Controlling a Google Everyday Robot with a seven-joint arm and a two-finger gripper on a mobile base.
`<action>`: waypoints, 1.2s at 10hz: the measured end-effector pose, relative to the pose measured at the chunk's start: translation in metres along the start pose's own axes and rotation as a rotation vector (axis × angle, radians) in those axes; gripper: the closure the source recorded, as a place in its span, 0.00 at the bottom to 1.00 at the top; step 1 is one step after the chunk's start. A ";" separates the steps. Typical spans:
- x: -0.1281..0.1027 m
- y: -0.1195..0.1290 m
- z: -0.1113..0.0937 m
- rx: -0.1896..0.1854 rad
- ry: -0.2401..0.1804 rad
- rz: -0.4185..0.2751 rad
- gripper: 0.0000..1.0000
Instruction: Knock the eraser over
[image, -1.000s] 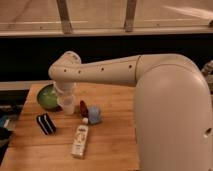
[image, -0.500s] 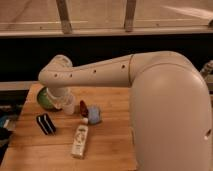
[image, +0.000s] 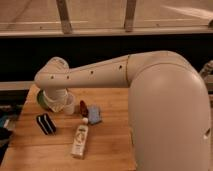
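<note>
Gripper well above the wooden table, just beside the green bowl. Clenched or released: cannot tell. Eraser stands nearer the camera, down-left of gripper, apart.

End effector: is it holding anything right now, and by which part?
Cannot be told. The end effector hangs beside the green bowl, apart from the eraser, which sits free on the table.

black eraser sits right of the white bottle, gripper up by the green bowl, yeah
Not quite: the camera view shows the black eraser left of the white bottle; the gripper is up by the green bowl.
</note>
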 end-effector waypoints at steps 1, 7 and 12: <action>-0.001 0.001 0.001 -0.001 0.001 -0.003 1.00; 0.017 0.014 0.046 -0.031 0.121 -0.003 1.00; 0.036 0.037 0.077 -0.101 0.215 -0.017 1.00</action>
